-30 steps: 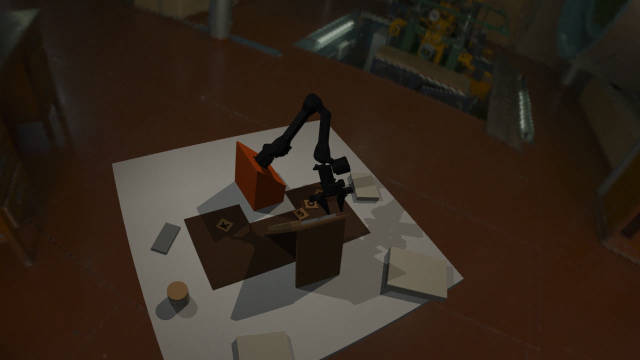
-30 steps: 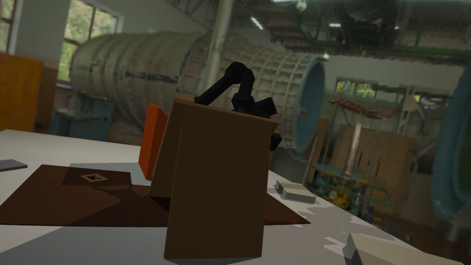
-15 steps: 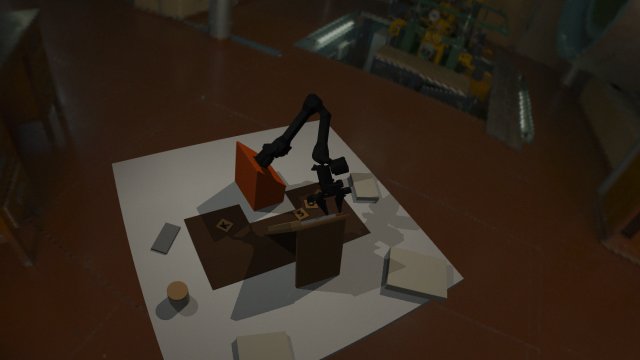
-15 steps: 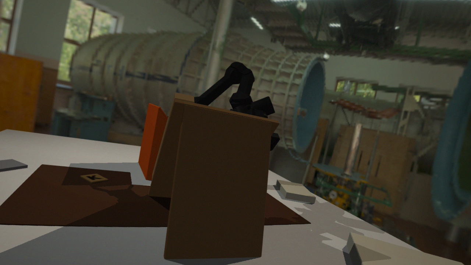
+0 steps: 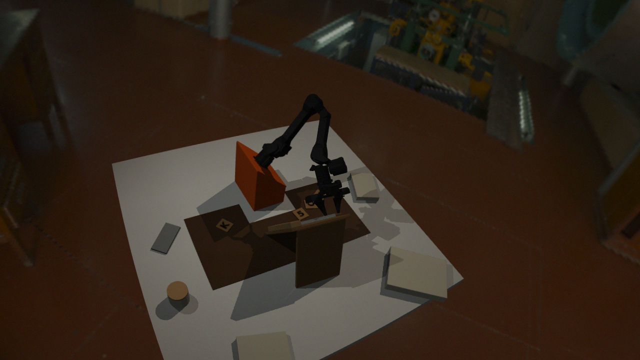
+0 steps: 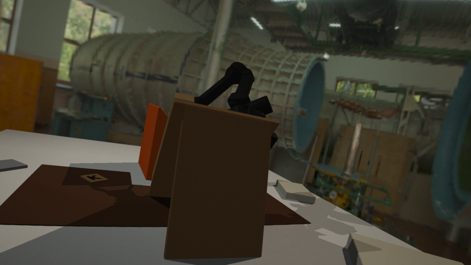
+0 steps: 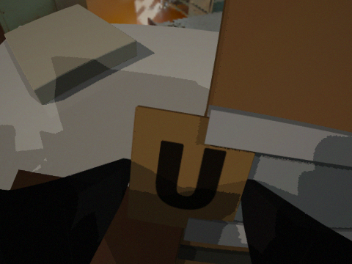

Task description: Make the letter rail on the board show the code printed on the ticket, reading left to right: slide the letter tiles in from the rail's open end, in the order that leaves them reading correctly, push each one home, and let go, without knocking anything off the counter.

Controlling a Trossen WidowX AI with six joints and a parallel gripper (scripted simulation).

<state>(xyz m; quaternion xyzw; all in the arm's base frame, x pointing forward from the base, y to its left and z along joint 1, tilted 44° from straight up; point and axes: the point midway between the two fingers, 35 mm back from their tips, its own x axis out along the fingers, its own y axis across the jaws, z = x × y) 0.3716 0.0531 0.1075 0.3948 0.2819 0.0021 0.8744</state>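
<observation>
Squarely pinched in the hand (image 7: 188,230), the tan tile (image 7: 191,166) bears a bold black U.

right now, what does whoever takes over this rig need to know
Gripper: shut on the U tile, held upright at the right-hand end of the grey rail on the brown board; the tile's corner overlaps the rail end in the wrist view.
Loose tiles: K tile lies on the dark mat, left of the board; the 5 tile lies behind the board, with another tile beside it, partly hidden by the gripper.
Done: U picked up and brought to the rail.
Left: slide U in, push it home, release, then the other tiles. The ticket's code is not readable in these views.
</observation>
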